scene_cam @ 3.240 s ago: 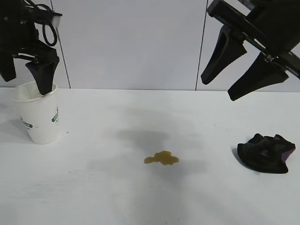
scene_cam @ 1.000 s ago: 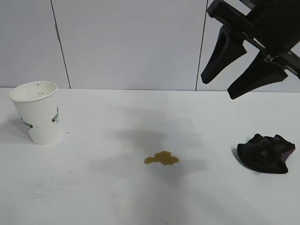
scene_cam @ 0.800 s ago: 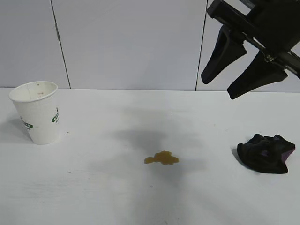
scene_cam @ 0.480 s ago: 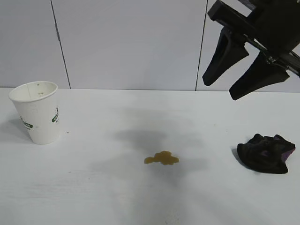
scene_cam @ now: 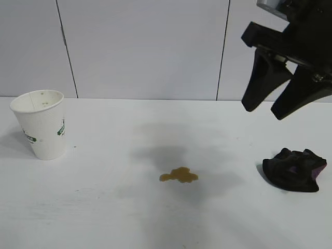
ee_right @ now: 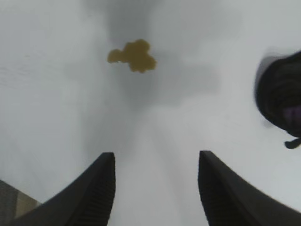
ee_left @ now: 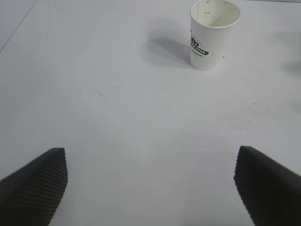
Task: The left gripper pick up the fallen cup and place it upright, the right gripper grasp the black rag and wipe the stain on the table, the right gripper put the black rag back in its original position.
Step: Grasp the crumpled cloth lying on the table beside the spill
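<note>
The right gripper (scene_cam: 273,108) has swung rightward toward the black rag (scene_cam: 293,170)

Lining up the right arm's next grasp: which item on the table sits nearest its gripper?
The black rag, just below the right gripper; the stain and cup lie farther left.

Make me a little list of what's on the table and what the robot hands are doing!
cup: upright, far left of the table, mouth open upward
stain: yellowish-brown blot, mid-table, unwiped
black rag: bunched at the right, purple patch showing, untouched
right end effector: open, empty, hanging above the rag
left end effector: wide open, empty, away from the cup
done so far: cup stands upright
</note>
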Motion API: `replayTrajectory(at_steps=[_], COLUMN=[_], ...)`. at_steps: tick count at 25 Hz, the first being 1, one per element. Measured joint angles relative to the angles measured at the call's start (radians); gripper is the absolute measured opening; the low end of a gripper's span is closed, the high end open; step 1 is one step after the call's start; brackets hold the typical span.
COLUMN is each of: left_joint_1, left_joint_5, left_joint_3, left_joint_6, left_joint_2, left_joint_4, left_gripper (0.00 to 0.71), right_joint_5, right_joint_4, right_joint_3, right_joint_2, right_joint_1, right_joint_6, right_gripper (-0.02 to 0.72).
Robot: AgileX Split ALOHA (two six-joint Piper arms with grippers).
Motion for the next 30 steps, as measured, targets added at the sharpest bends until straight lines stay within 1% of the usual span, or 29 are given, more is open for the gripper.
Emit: replayTrajectory(at_steps=[3, 5, 7, 9, 11, 16, 20, 23, 26, 28, 30], left_joint_1=[0.0, 0.0, 0.0, 0.0, 0.0, 0.0, 0.0, 0.0, 0.0, 0.0, 0.0], left_joint_5=[-0.002, -0.004, -0.008, -0.008, -0.008, -0.009, -0.009, -0.009, -0.009, -0.009, -0.009], left_joint_3=[0.0, 0.0, 0.0, 0.0, 0.0, 0.0, 0.0, 0.0, 0.0, 0.0, 0.0], left_joint_6=[0.0, 0.0, 0.0, 0.0, 0.0, 0.0, 0.0, 0.0, 0.0, 0.0, 0.0], left_joint_2=[0.0, 0.0, 0.0, 0.0, 0.0, 0.0, 0.0, 0.0, 0.0, 0.0, 0.0], left_joint_4=[0.001, 0.001, 0.001, 0.002, 0.002, 0.002, 0.002, 0.002, 0.002, 0.002, 0.002], left_gripper=[0.694, 0.694, 0.694, 0.694, 0.694, 0.694, 0.694, 0.694, 0.694, 0.694, 0.694], right_joint_5=[-0.013, -0.041, -0.066, -0.079, -0.079, -0.057, -0.069, -0.125, -0.183, -0.206, -0.213], right_joint_4=[-0.098, -0.13, -0.146, -0.164, -0.204, -0.368, -0.456, -0.486, -0.494, -0.494, -0.496], right_joint_3=[-0.002, -0.002, -0.002, -0.002, -0.002, -0.004, -0.006, -0.006, -0.006, -0.006, -0.006], right_joint_2=[0.08, 0.138, 0.196, 0.243, 0.279, 0.29, 0.287, 0.287, 0.287, 0.287, 0.296], right_joint_1=[0.0, 0.0, 0.0, 0.0, 0.0, 0.0, 0.0, 0.0, 0.0, 0.0, -0.003], right_joint_6=[0.061, 0.1, 0.127, 0.149, 0.178, 0.285, 0.343, 0.382, 0.398, 0.4, 0.4], right_gripper=[0.37, 0.37, 0.37, 0.37, 0.37, 0.37, 0.37, 0.37, 0.37, 0.37, 0.372])
